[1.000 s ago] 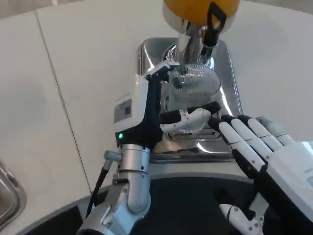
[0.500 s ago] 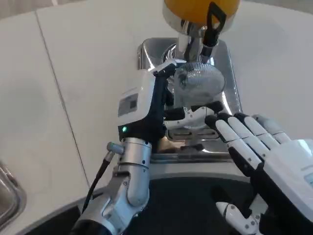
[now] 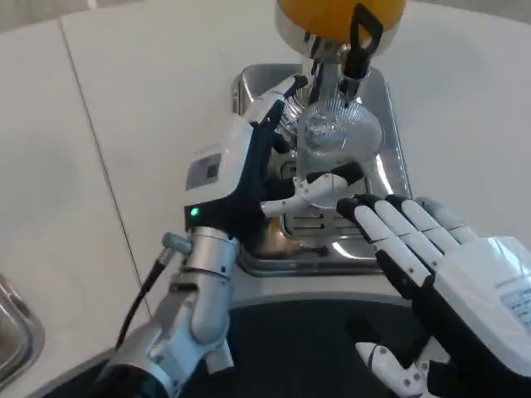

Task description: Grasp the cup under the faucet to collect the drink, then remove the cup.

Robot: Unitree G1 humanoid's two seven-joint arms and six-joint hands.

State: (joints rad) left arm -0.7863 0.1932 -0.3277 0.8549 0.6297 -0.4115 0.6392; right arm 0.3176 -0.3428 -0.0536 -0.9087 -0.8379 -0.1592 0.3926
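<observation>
A clear ribbed plastic cup (image 3: 332, 137) sits directly below the chrome faucet (image 3: 328, 79) of the orange drink dispenser (image 3: 340, 16), over the steel drip tray (image 3: 390, 149). My left hand (image 3: 249, 166) is letting go of the cup at its left side, fingers opening away from its far side and thumb curled under its near side. My right hand (image 3: 415, 249) hovers open just in front of the tray, fingers stretched out flat toward the cup and apart from it. The cup's contents cannot be made out.
A black tap lever (image 3: 363, 37) hangs on the dispenser's right side. White tabletop (image 3: 124, 124) spreads to the left, with a metal object's edge (image 3: 12, 332) at the lower left corner. My dark torso (image 3: 307, 348) fills the bottom.
My left hand has opened and is letting go of the cup under the faucet. My right hand has crept a little forward and left.
</observation>
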